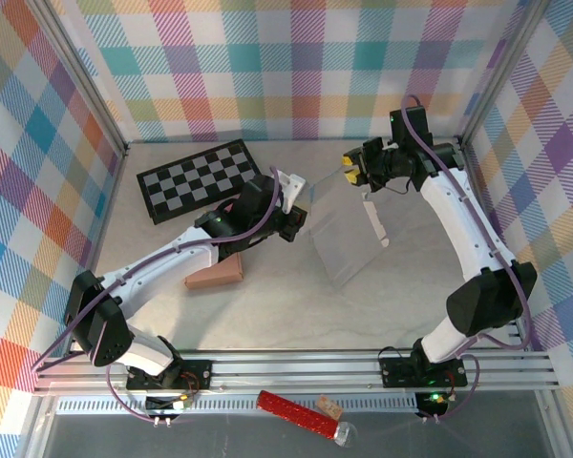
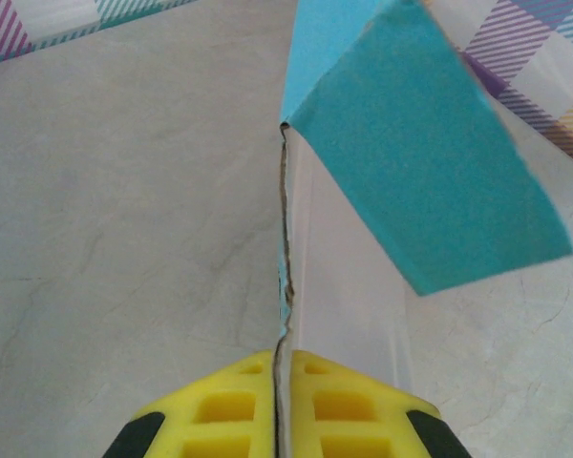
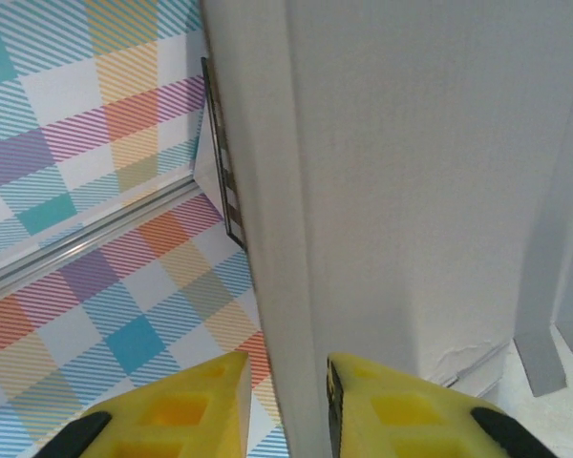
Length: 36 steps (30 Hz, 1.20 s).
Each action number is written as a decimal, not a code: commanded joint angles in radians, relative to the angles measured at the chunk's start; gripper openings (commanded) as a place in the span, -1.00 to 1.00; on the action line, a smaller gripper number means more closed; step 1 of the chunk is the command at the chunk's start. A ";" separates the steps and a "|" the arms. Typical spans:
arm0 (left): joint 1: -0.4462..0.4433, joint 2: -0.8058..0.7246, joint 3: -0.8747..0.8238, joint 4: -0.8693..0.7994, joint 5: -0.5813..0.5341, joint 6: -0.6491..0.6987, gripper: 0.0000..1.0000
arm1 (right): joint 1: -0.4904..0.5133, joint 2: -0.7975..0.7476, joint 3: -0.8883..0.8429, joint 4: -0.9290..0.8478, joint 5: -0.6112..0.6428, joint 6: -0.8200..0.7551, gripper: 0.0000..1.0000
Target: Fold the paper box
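Nearest the lens, the yellow fingers [image 2: 220, 415] of the left gripper [image 2: 279, 412] were pinched tight on a thin edge of the paper box [image 1: 349, 239], its teal flap [image 2: 430, 162] rising just beyond. The box stood half-formed on the table [image 1: 267, 320] between the arms, long axis running far to near. The right gripper [image 3: 286, 401] straddled its far panel, jaws slightly parted and not clamping, so the left arm alone seemed to hold it.

Left arm [image 1: 172, 262] stretches from lower left toward centre frame, and the left claw [image 2: 279, 372] is clamped tight, yellow fingers [image 2: 220, 410] pinching a thin edge of the paper box [image 2: 430, 162]. Right arm [image 1: 463, 229] arches up the right side, wrist bent leftward; right claw [image 3: 286, 372] parted, straddling a panel.
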 commanded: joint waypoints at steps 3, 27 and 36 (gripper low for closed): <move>-0.009 -0.022 0.026 -0.002 0.013 -0.002 -1.00 | 0.009 0.027 0.033 0.009 -0.003 -0.036 -0.43; -0.010 -0.038 0.017 -0.040 0.018 0.008 -1.00 | 0.024 0.032 0.026 -0.003 0.036 -0.067 -0.57; -0.009 -0.040 0.018 -0.042 0.021 0.005 -1.00 | 0.025 0.045 0.002 0.013 0.009 -0.061 -0.59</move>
